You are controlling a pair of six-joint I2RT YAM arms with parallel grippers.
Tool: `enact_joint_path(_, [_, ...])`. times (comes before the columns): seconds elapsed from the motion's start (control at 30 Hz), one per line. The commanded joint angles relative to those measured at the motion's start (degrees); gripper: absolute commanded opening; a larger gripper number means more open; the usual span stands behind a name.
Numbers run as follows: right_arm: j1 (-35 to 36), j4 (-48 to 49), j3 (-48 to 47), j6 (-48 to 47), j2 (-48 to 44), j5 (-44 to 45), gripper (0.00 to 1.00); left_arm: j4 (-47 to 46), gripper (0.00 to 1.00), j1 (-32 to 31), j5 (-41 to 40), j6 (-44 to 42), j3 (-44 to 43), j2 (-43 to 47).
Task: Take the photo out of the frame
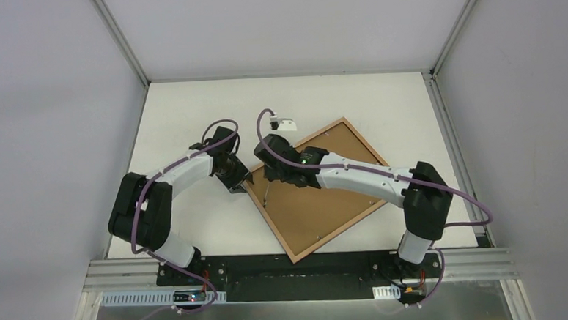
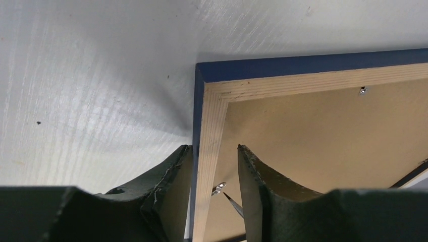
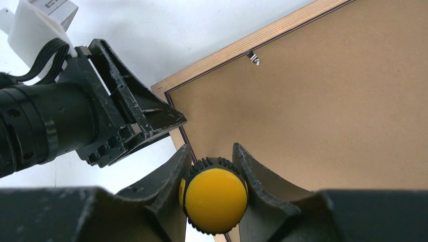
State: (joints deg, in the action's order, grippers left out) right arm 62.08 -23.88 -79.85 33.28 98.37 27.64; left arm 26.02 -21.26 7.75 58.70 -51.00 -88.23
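The frame [image 1: 321, 217] lies back-up and skewed on the bench [image 1: 211, 233], one corner toward the arm bases. At the frame's left corner the right tool [image 3: 212, 149] pinches a screwdriver [image 3: 214, 199] by its yellow-capped handle, over the brown board just inside the rim. Beside it the left tool [image 2: 213, 147] is spread astride that rim, one finger outside the frame and the other over the board near a metal clip [image 2: 218, 189]. Another clip [image 3: 254, 58] sits farther along the frame.

Navy frame [image 2: 303, 64] edged in pale wood, brown backing panel [image 3: 328, 101], yellow knob [image 3: 215, 199], apparently black-ribbed, white table [image 2: 101, 75].
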Motion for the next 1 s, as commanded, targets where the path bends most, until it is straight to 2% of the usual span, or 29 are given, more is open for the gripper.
enact_joint_path(0.0, [1.3,2.0,-4.1,-1.6,1.4,1.6,0.00,-1.0,0.34,0.8,1.2,-2.4,-0.4,-1.3])
enact_joint_path(0.1, [1.9,1.1,-5.3,-2.4,2.5,2.1,0.00,-1.2,0.27,0.8,1.1,-3.0,-0.2,-2.4])
enact_joint_path(0.3, [2.5,1.2,-5.3,-3.9,3.2,3.2,0.00,-2.3,0.24,0.9,-0.5,-2.9,2.5,-2.8])
enact_joint_path(0.63, [4.3,-0.7,-3.6,-7.7,3.8,4.2,0.00,-2.2,0.12,1.5,-1.6,-3.2,3.3,-5.1])
enact_joint_path(0.77, [5.4,-1.6,-3.1,-9.5,3.2,3.3,0.00,-0.6,0.02,2.4,-1.9,-4.1,3.2,-6.4])
enact_joint_path(0.97, [6.1,-3.1,-2.2,-11.3,2.7,-0.3,0.00,0.9,0.00,2.8,-3.6,-5.6,2.6,-7.2])
